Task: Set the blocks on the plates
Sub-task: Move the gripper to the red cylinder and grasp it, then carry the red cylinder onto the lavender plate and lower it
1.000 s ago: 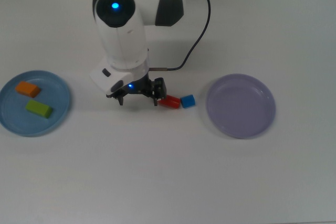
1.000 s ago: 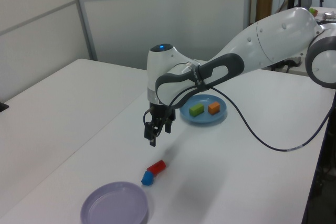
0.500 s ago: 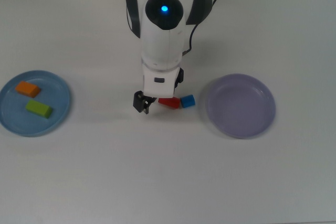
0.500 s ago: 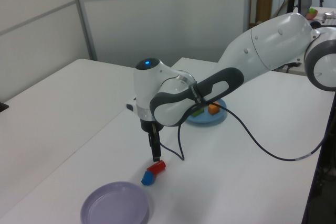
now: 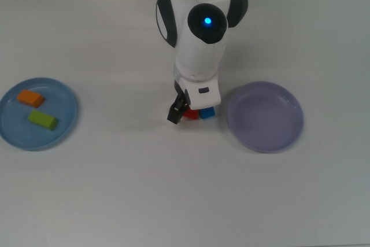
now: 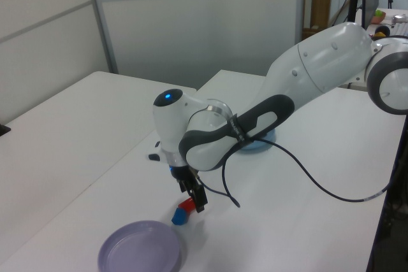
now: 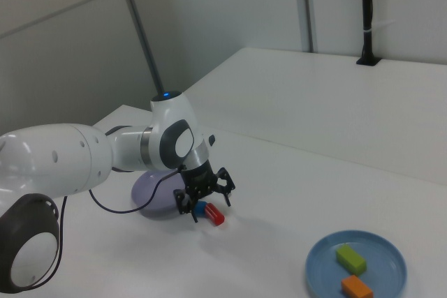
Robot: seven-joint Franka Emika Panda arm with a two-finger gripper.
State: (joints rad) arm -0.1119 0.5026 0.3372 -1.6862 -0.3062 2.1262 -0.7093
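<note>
My gripper (image 5: 179,111) hangs open just over the red block (image 5: 191,114) and the blue block (image 5: 207,113), which lie touching each other on the white table. In the right view the gripper (image 7: 204,202) has its fingers spread to either side above the red block (image 7: 214,216) and blue block (image 7: 200,208). The lavender plate (image 5: 265,117) lies bare just to the top view's right of them. Far to the top view's left, the light blue plate (image 5: 63,105) holds the orange block (image 5: 30,98) and the green block (image 5: 43,120).
The arm's white body (image 5: 199,33) and black cable reach in from the table's far edge in the top view. In the left view the arm (image 6: 255,113) hides most of the light blue plate (image 6: 262,144).
The gripper has moved to the top view's right and lower, from beside the red block to right above the red and blue blocks. Its wrist has turned. The blocks have not moved.
</note>
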